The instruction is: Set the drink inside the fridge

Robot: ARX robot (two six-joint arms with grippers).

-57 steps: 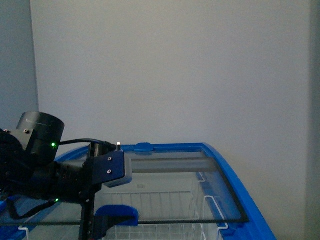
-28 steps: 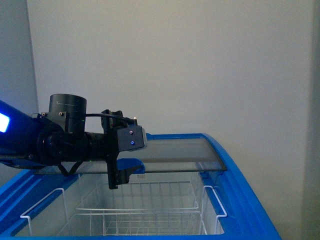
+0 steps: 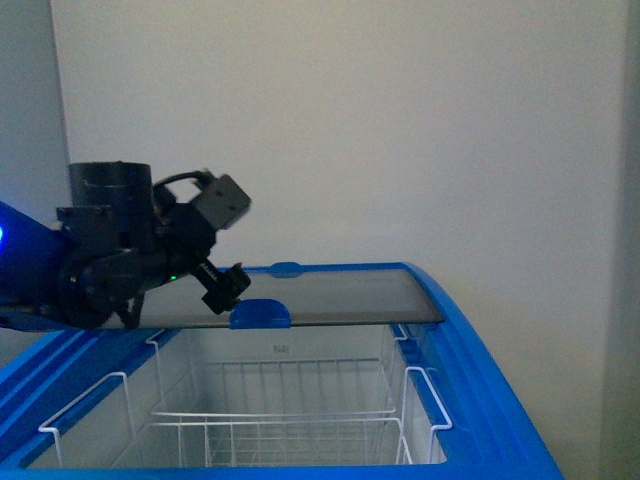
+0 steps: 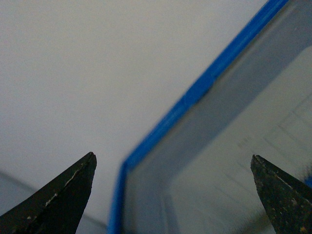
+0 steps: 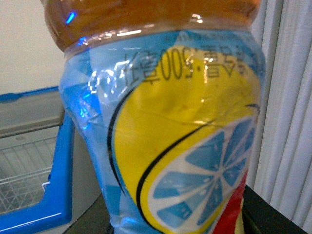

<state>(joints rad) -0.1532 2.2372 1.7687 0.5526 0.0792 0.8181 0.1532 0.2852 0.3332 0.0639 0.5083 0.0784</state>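
The fridge (image 3: 490, 400) is a white chest freezer with a blue rim. Its sliding glass lid (image 3: 340, 298) with a blue handle (image 3: 260, 315) is pushed to the far end, so white wire baskets (image 3: 290, 415) show inside. My left gripper (image 3: 232, 287) is open, raised just above and left of the blue handle, apart from it. In the left wrist view its open fingertips (image 4: 73, 187) frame the blue rim (image 4: 195, 92). My right gripper is shut on the drink bottle (image 5: 170, 126), amber liquid with a blue and yellow lemon label, which fills the right wrist view. The fridge (image 5: 56, 170) shows beside it.
A plain pale wall (image 3: 350, 130) stands behind the fridge. A pale pleated curtain (image 5: 287, 97) hangs on the far side of the bottle in the right wrist view.
The glass lid has slid further to the back, opening the fridge. My left arm has lifted and tilted up off the blue handle.
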